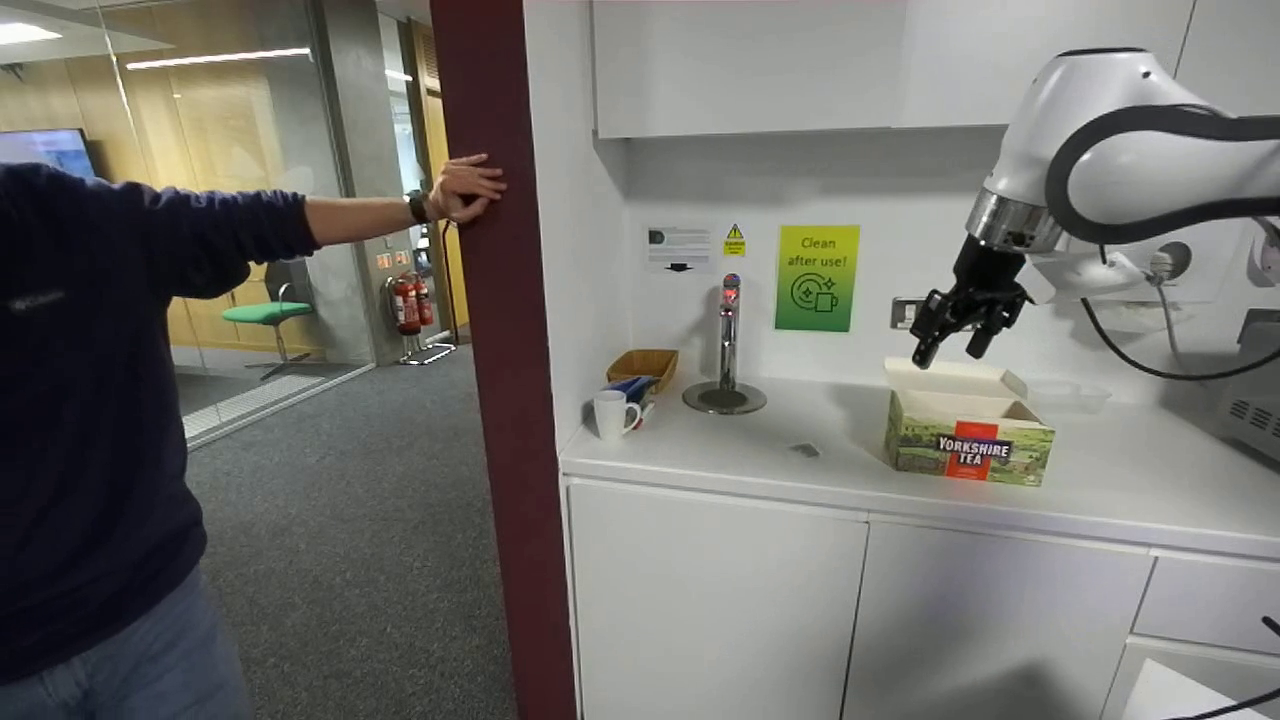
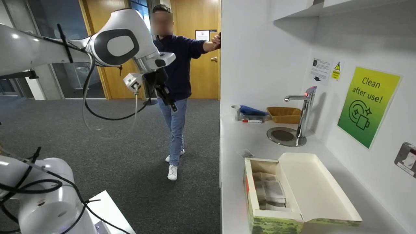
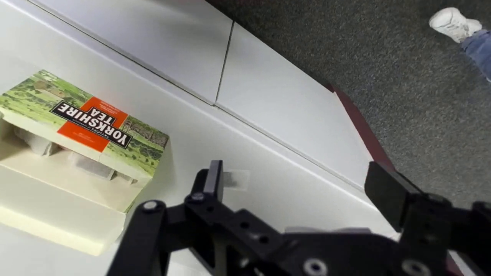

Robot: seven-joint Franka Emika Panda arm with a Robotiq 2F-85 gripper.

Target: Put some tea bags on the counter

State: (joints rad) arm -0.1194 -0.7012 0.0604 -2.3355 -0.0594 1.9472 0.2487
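Reference: the tea box (image 1: pixel 920 455). It stands on the white tabletop (image 1: pixel 720 450), lid (image 2: pixel 320 185) folded open toward the wall (image 1: pixel 680 320). In an exterior view I look down into it: several tea bags (image 2: pixel 273 190), pale grey, lie inside. Exact count, I can't tell.

My end effector (image 1: pixel 950 353) is spread wide; the wrist view gives me both fingers (image 3: pixel 385 193) well apart, tabletop and cabinet fronts (image 3: pixel 284 103) showing between them. It hangs higher than the box, out on the room side and apart from it.

A loose sachet (image 1: pixel 806 450) lies on the tabletop near the box, not touching it. In the wrist view a finger partly covers it; whether it is one or two overlapping, I can't tell.

Past the sachet, farther from the box: chrome tap (image 2: pixel 304 113), brown basket (image 2: pixel 284 114), white mug (image 1: pixel 612 415). At the box's opposite end, near it, a see-through tub (image 1: pixel 1075 397), faint against the wall. Well apart from the box, a person (image 2: pixel 175 71) stands on the carpet (image 2: pixel 201 201), one arm (image 1: pixel 360 222) out to a dark red post (image 1: pixel 505 300).
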